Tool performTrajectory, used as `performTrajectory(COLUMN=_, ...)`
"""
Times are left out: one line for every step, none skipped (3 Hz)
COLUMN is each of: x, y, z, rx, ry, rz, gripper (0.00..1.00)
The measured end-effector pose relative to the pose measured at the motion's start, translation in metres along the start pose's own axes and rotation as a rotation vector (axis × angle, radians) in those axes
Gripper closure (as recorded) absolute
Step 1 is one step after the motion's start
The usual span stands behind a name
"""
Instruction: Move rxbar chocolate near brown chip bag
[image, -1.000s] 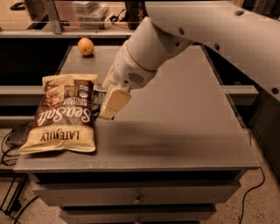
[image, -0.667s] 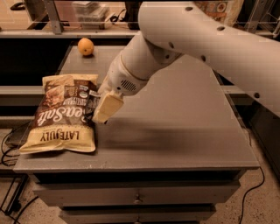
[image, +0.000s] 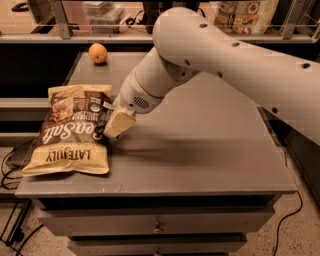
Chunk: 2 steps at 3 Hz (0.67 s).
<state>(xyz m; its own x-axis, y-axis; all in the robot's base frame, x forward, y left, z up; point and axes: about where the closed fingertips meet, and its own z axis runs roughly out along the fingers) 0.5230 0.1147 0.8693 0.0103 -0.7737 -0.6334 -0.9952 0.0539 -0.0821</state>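
It cannot be told whether the tool (image: 118, 124), at the brown chip bag's (image: 67, 132) edge, is clenched on the rxbar chocolate (image: 103, 117); the bag could be shoved by too deep a reach.

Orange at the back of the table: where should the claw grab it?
Probably across its middle, coming straight down from above. The orange is round and sits alone on the table, so a sideways push could roll it. The claw is low at the right edge of the brown chip bag.
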Motion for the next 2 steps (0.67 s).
performTrajectory(x=-0.0013, y=0.0013, z=0.0003, rx=-0.002, ry=0.001, rz=-0.004, gripper=0.0)
performTrajectory(x=-0.0013, y=0.0014, z=0.0003, rx=-0.002, ry=0.001, rz=-0.004, gripper=0.0)
